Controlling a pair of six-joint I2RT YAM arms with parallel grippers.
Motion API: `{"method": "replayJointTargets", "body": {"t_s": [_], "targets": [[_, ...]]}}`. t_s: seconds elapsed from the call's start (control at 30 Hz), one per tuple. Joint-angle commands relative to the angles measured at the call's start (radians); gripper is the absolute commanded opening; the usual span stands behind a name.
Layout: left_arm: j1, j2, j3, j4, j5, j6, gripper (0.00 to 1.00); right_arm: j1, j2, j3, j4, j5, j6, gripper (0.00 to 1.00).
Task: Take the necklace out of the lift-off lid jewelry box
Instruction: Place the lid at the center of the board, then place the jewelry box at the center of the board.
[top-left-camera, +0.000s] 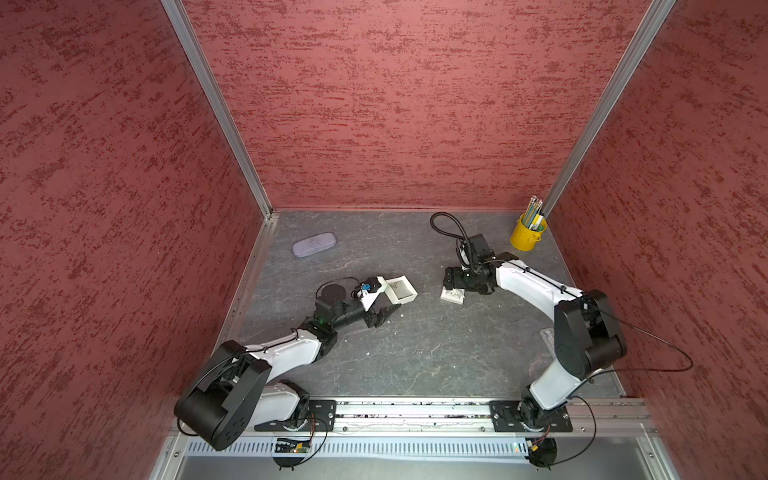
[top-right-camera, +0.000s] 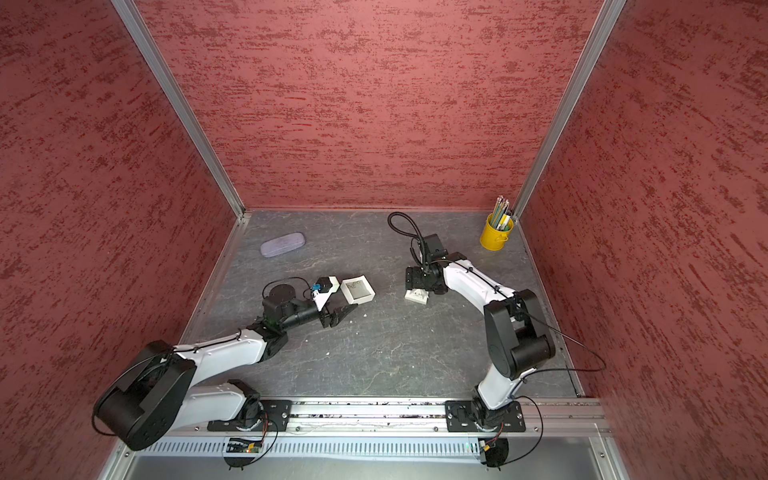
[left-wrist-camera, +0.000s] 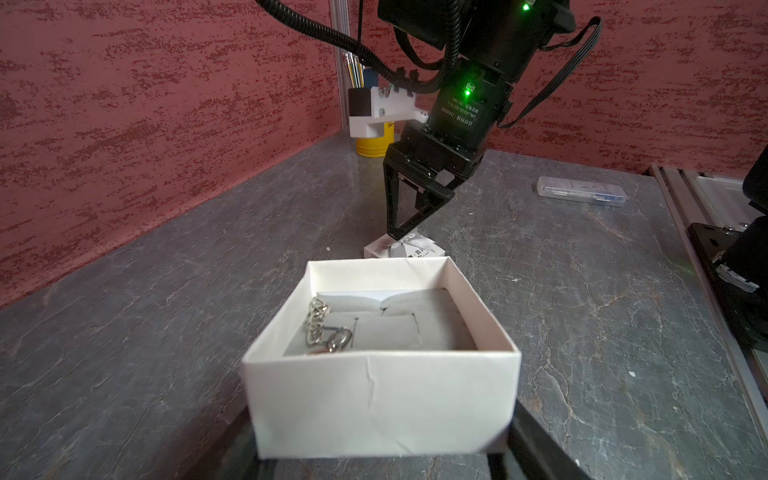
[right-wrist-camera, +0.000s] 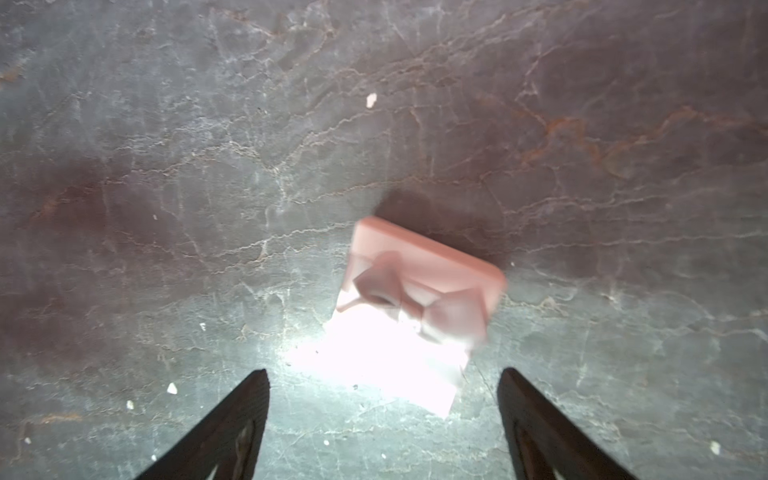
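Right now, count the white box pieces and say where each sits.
2. The open box is held between the left fingers, off the table; its lid lies apart, under the right fingers. None seems hidden.

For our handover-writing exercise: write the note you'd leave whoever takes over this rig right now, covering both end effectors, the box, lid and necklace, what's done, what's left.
Left end effector: clamped on the jewelry box, holding it up off the table.
Right end effector: open, hovering over the lid, holding nothing.
Lid: on the table, bow up, apart from the box.
Necklace: inside the open box, on the grey insert.
Done: lid off. Left: lift the necklace out.
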Motion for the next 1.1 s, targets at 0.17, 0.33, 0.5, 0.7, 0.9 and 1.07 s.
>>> {"method": "replayJointTargets", "body": {"t_s": [0.17, 0.33, 0.5, 0.7, 0.9, 1.07], "targets": [[-0.008, 0.057, 0.035, 0.058, 0.032, -0.016, 0.67, 0.004, -0.185, -0.044, 0.090, -0.147, 0.038, 0.76], [-0.016, 0.075, 0.052, 0.065, 0.033, -0.015, 0.67, 0.108, -0.284, -0.044, 0.147, -0.270, 0.089, 0.65], [-0.027, 0.073, 0.056, 0.058, 0.034, -0.015, 0.67, 0.218, -0.243, 0.003, 0.171, -0.297, 0.114, 0.66], [-0.033, 0.051, 0.051, 0.040, 0.033, -0.010, 0.67, 0.261, -0.149, 0.063, 0.128, -0.260, 0.094, 0.58], [-0.033, 0.033, 0.051, 0.022, 0.027, 0.004, 0.67, 0.267, -0.127, 0.075, 0.092, -0.206, 0.078, 0.46], [-0.034, 0.010, 0.056, 0.004, 0.025, -0.003, 0.67, 0.273, -0.126, 0.064, 0.101, -0.213, 0.074, 0.26]]}}
